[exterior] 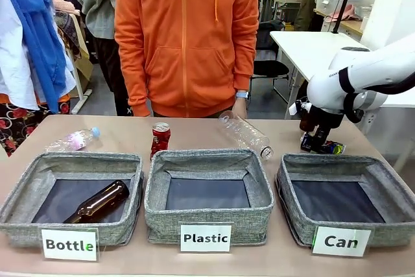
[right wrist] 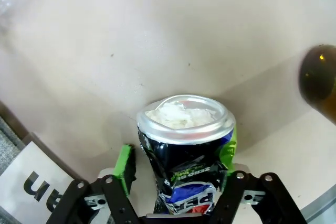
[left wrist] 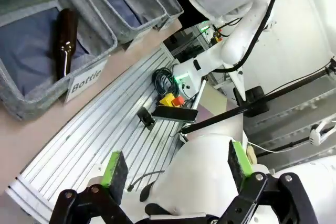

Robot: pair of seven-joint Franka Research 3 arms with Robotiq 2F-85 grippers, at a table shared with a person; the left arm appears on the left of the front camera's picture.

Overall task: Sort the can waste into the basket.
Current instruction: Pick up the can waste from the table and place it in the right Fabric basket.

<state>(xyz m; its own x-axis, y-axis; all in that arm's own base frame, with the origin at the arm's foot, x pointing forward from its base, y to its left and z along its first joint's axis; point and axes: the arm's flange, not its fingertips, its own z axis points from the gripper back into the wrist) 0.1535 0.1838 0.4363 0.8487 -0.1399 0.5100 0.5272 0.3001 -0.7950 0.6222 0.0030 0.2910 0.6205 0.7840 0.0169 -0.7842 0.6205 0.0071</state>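
- Lower centre of the right wrist view: right gripper (right wrist: pixel 177 161) is closing on the crumpled black aluminium can (right wrist: pixel 184 153) mid-body.
- Probably light, thin-walled, crushable; a gentle mid-body squeeze suits.
- Unladen left gripper (left wrist: pixel 177 163) gapes wide.

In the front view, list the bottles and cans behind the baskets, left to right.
pink-labelled plastic bottle → red can → clear plastic bottle → brown glass bottle → black can

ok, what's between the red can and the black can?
One clear plastic bottle and one brown glass bottle lying between red can and black can; seen in front view.
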